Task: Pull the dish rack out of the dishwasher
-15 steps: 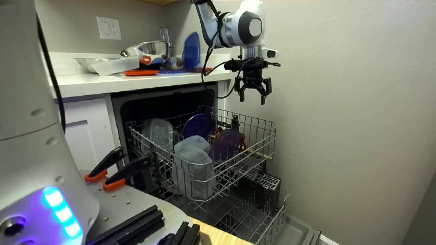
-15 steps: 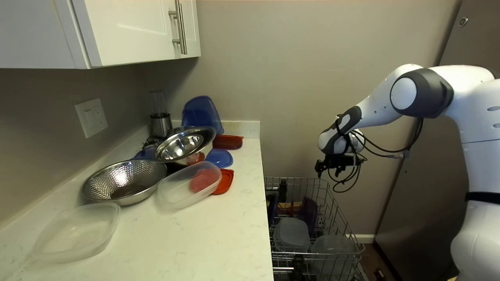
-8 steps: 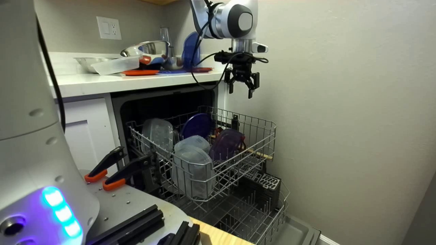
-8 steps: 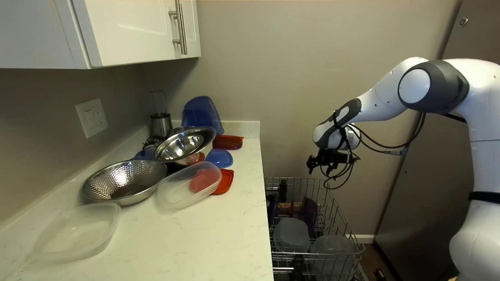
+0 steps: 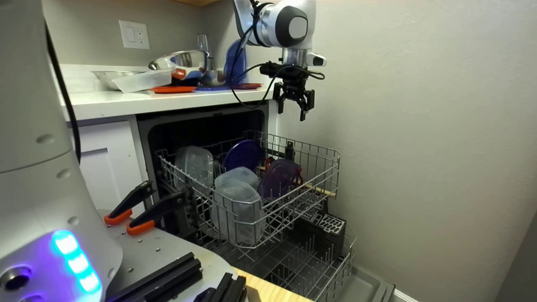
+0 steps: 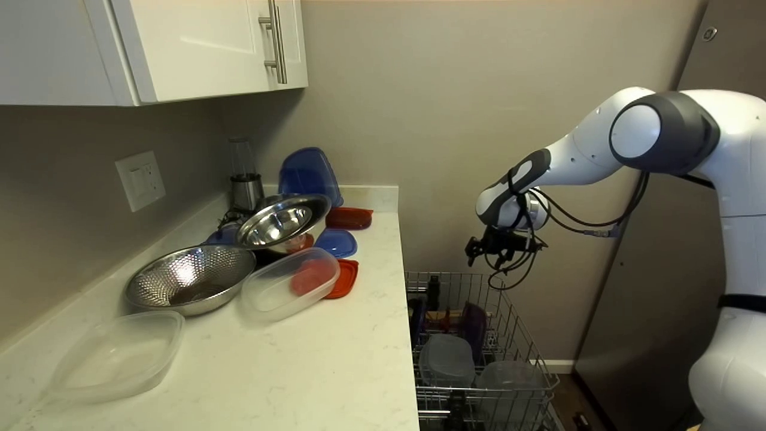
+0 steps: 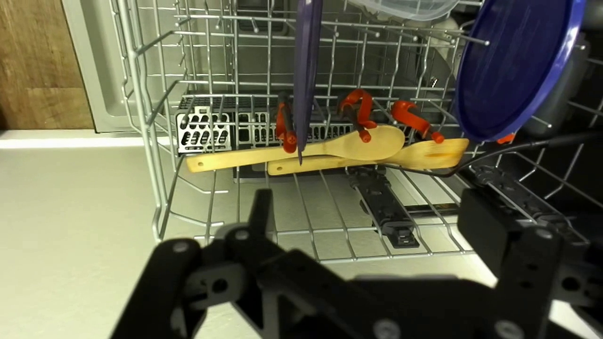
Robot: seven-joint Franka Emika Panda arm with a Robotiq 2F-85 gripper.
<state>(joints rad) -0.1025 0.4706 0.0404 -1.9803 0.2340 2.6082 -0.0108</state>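
Observation:
The dish rack is a silver-grey wire basket standing partly out of the dishwasher, above the lower rack. It holds clear containers, a blue lid and a purple lid; it also shows in an exterior view. In the wrist view the dish rack holds wooden utensils and orange-red clips. My gripper is open and empty above the rack's wall-side edge, not touching it. The gripper also shows in an exterior view, and its fingers stand wide apart in the wrist view.
A lower wire rack with a dark cutlery basket stands over the fold-down door. A wall rises close beside the racks. The white counter bears a colander, bowls and containers. Clamps sit on the robot's base plate.
My gripper has moved up and left toward the counter side in both exterior views, with only a slight shift in the last half second. The dish rack has not moved.

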